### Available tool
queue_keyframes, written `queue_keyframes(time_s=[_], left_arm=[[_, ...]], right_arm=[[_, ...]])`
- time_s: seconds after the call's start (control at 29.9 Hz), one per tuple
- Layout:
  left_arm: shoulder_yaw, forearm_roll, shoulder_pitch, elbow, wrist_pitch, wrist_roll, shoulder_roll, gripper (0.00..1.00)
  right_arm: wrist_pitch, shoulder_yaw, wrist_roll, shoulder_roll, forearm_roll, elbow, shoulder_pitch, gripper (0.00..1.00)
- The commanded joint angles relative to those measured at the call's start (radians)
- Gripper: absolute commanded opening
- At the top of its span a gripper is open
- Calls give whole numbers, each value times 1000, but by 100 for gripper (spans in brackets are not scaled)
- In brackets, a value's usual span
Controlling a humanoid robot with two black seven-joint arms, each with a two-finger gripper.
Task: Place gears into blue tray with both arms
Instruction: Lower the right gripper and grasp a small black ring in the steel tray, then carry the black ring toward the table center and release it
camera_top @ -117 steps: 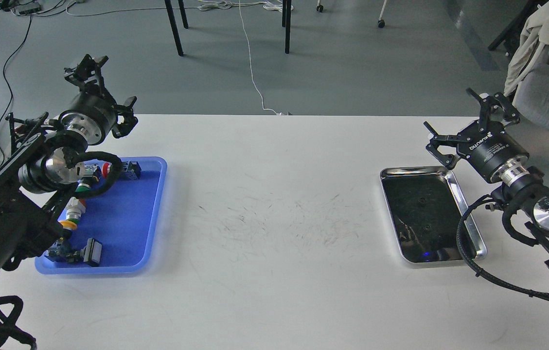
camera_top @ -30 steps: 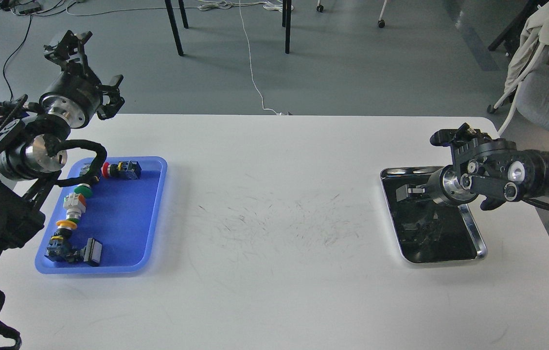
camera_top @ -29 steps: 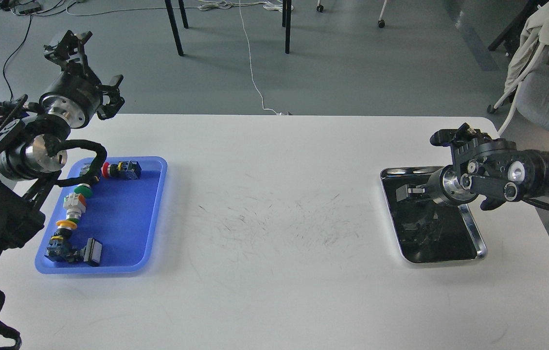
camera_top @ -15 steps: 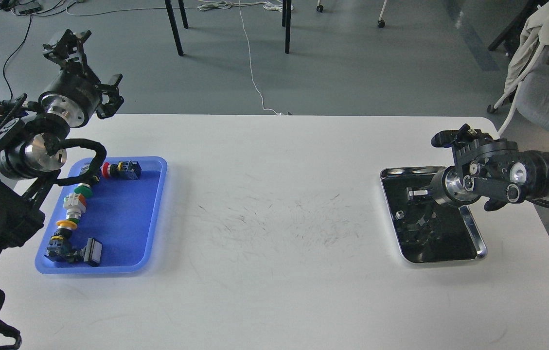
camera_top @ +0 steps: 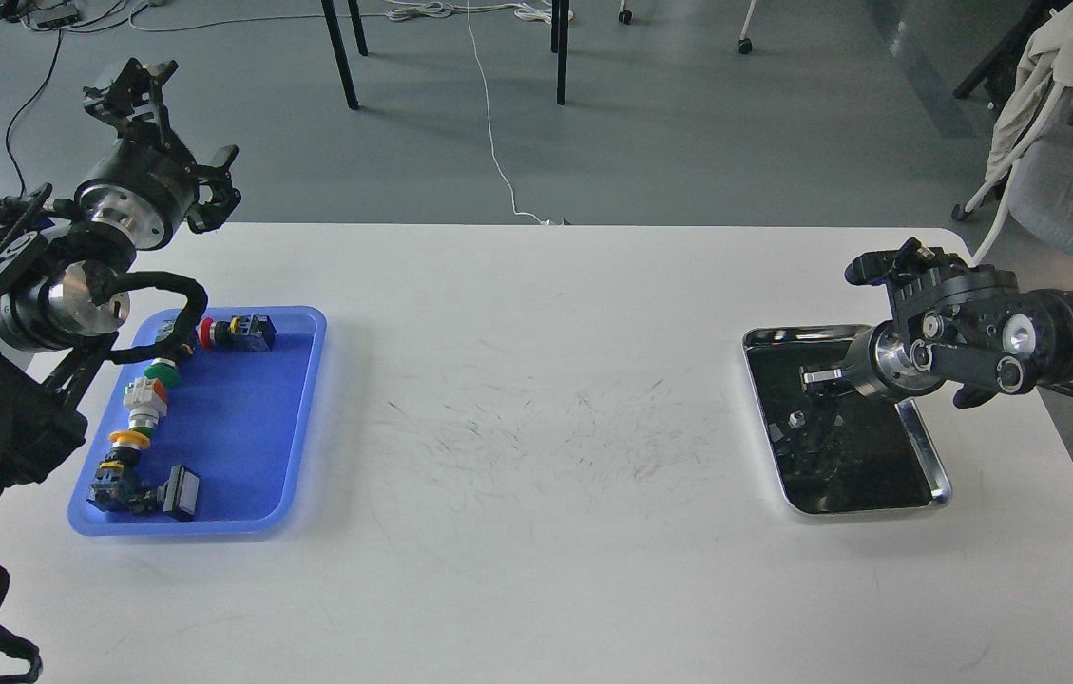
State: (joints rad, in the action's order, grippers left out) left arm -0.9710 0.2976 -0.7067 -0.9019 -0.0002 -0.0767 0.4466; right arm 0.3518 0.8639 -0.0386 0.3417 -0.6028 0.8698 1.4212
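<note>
The blue tray [camera_top: 246,427] lies at the table's left and holds several colourful push-button switches [camera_top: 148,404] along its left side. My left gripper [camera_top: 177,123] is raised beyond the tray's far left corner, open and empty. My right arm reaches in from the right, and its gripper [camera_top: 816,394] points down into the shiny steel tray [camera_top: 926,454]. That gripper is dark against the tray's black reflection, so its fingers cannot be told apart. I cannot pick out the gears for sure; one small ring-like spot [camera_top: 795,418] shows in the steel tray beside the gripper.
The table's worn white middle lies between the two trays. Chair and table legs, floor cables and a grey chair with a draped cloth [camera_top: 1049,66] stand beyond the far and right edges.
Since 3.9 s ago my right arm has swung down over the steel tray, and my left gripper has risen up and left. In the last second the right gripper has shifted slightly right.
</note>
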Motion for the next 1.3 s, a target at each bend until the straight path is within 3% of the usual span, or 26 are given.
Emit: queue_keyframes(time_s=[0.0, 0.17, 0.4, 0.57, 0.94, 1.27], left_arm=[[0, 0, -2, 0, -1, 0, 1, 98], [0, 0, -2, 1, 0, 0, 0, 98], [-5, 0, -4, 1, 2, 0, 0, 98], [-5, 0, -4, 1, 2, 0, 11, 98], [-6, -5, 3, 1, 2, -1, 23, 98], [-11, -6, 1, 1, 2, -1, 27, 98]], right_arm=[[-10, -19, -1, -1, 15, 76, 109, 2], [-39, -92, 11, -50, 155, 173, 263, 2], [-149, -181, 48, -342, 457, 143, 249, 2], [-247, -174, 49, -342, 548, 114, 173, 2], [-269, -238, 54, -342, 557, 115, 7, 2], [-263, -267, 57, -342, 555, 133, -38, 3]])
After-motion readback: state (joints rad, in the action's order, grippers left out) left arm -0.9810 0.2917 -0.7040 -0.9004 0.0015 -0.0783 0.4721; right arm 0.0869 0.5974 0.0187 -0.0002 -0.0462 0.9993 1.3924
